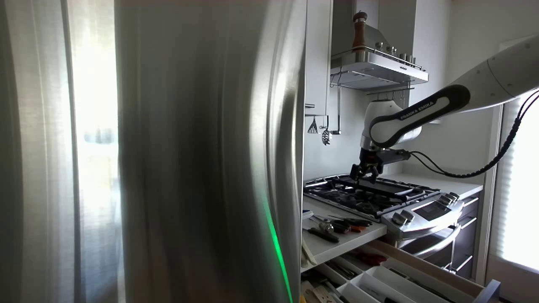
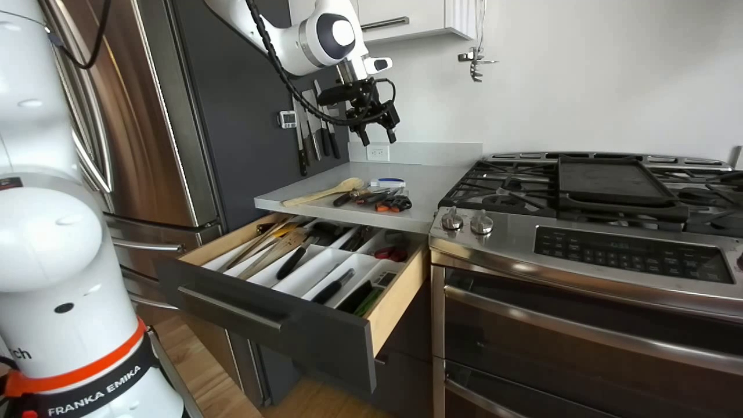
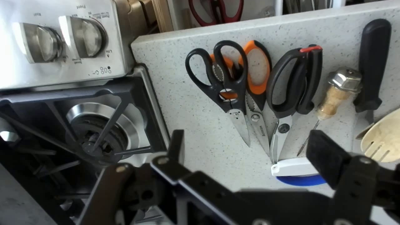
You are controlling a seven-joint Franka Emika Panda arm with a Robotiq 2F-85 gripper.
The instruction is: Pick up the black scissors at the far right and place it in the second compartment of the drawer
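In the wrist view, right of the stove (image 3: 78,70), black scissors (image 3: 232,84) lie on the counter (image 3: 203,125), probably light, stiff and slick-bladed, best pinched near the pivot (image 3: 236,114). The empty gripper (image 3: 248,145) hovers spread wide; rightward, orange-handled scissors (image 3: 258,89) lie partly under the black pair.

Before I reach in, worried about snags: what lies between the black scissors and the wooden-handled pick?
In the wrist view: orange-handled scissors, partly under the black scissors, then black-handled shears.
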